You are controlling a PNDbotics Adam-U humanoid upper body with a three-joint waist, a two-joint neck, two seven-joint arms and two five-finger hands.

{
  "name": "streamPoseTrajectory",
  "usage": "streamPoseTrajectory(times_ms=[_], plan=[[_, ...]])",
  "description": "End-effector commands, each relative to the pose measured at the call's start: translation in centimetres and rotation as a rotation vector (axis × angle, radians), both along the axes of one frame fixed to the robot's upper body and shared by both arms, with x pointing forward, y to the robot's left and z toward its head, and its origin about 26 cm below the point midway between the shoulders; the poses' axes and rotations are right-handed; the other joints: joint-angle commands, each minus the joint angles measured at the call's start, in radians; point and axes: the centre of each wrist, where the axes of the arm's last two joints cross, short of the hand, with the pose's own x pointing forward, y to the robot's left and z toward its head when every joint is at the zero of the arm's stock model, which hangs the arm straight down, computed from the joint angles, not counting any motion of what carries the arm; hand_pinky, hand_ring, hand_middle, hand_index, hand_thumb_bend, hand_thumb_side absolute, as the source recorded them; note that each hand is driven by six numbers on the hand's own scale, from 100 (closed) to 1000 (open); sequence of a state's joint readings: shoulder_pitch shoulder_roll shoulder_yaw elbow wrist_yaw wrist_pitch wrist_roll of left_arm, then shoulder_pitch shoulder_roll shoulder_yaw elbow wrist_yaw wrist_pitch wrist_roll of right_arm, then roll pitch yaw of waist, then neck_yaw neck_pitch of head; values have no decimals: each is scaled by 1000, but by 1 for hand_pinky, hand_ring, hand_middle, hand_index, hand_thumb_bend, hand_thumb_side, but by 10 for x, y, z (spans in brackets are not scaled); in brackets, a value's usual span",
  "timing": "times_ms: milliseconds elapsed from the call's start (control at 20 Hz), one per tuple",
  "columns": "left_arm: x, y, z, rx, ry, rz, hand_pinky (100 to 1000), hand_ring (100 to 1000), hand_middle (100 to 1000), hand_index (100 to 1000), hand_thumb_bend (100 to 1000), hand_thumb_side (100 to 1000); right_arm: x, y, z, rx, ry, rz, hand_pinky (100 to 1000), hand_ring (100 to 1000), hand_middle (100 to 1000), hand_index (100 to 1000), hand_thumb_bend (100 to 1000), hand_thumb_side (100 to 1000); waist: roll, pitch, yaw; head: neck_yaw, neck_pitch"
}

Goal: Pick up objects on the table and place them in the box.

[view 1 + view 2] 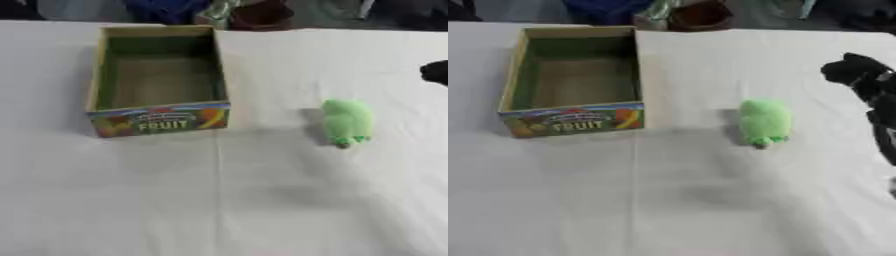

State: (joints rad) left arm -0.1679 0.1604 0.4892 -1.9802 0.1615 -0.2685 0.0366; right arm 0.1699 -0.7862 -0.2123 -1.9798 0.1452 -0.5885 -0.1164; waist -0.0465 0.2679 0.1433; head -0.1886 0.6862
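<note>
So we've got the box (158, 120) sitting open-topped toward the table's (219, 200) far left, its printed "FRUIT" wall facing us and nothing visible inside. The green plush toy (764, 121) lies flat on the white cloth off to the box's right, well apart from it, with bare table all around it and along the near edge. Our right hand (866, 80) hangs over the right edge, beyond the toy; its fingers are set wide open.

Box (158, 118) sits upper left of frame on the table (262, 200). Soft toy (346, 121) lies right of centre, apart from it. My right hand (859, 75) is at the right edge.
</note>
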Motion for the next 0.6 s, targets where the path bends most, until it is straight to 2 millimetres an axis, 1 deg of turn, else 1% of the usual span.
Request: streamPoseTrajectory(times_ms=[50, 150, 200, 350, 450, 550, 600], plan=[[-2, 3, 12, 40, -25, 2, 436, 415, 459, 583, 100, 751, 1, 0, 18, -190, -47, -45, 831, 847, 803, 929, 290, 1000, -1, -16, 1, 5, 4], [-2, 3, 13, 41, -25, 1, 436, 415, 459, 583, 100, 751, 2, 2, 21, -258, -53, -63, 830, 848, 807, 930, 310, 1000, -1, -16, 1, 21, 8], [-2, 3, 12, 41, -24, 0, 436, 414, 459, 583, 100, 751, 3, 3, 22, -288, -53, -67, 831, 849, 810, 930, 319, 1000, -1, -15, 3, 35, 13], [-2, 3, 12, 41, -23, -1, 436, 414, 459, 583, 100, 750, 6, 6, 24, -357, -46, -79, 833, 851, 813, 935, 345, 1000, 1, -15, 8, 68, 33], [-2, 2, 11, 42, -23, -1, 436, 414, 459, 583, 100, 750, 7, 8, 26, -395, -39, -88, 834, 855, 820, 941, 395, 1000, 2, -13, 11, 72, 42], [-3, 2, 11, 42, -23, -1, 436, 414, 459, 583, 100, 750, 9, 9, 29, -445, -29, -104, 833, 856, 821, 941, 405, 1000, 2, -11, 12, 70, 43], [-2, 2, 11, 43, -23, -2, 436, 414, 459, 582, 100, 750, 9, 9, 30, -463, -24, -114, 830, 856, 820, 942, 425, 1000, 2, -10, 12, 68, 42]])
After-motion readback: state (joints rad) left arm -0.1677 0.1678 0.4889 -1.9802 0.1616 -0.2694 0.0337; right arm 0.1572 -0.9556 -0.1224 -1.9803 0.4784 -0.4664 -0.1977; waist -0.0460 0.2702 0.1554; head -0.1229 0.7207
